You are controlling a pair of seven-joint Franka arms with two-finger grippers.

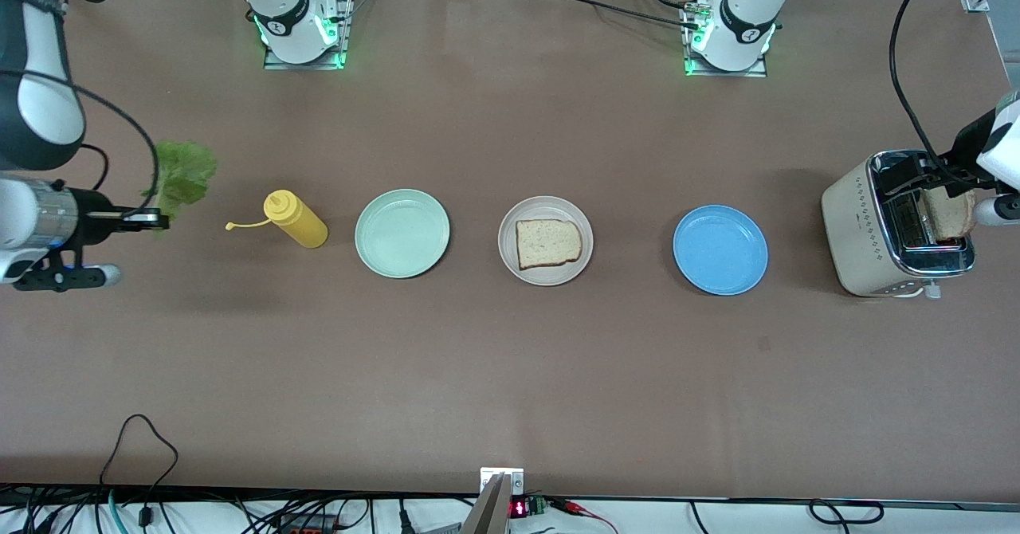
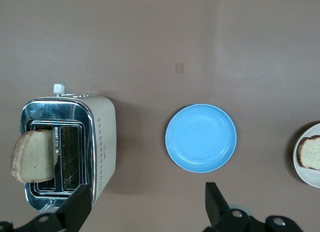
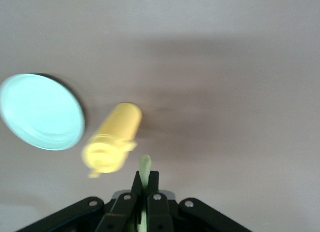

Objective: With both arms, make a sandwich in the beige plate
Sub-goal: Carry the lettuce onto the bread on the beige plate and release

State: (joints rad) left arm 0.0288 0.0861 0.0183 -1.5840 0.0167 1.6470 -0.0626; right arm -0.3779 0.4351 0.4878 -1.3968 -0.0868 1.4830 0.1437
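In the right wrist view, right tool [image 3: 145, 188] pinches lettuce [image 3: 145, 167].

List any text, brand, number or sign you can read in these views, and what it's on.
Nothing can be read.
Round emblems on both arm bases: too small.
Red display at the table edge: too small.
Toaster, yellow bottle, plates: no text.

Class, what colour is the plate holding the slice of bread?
Pale beige plate; the front view shows it best.
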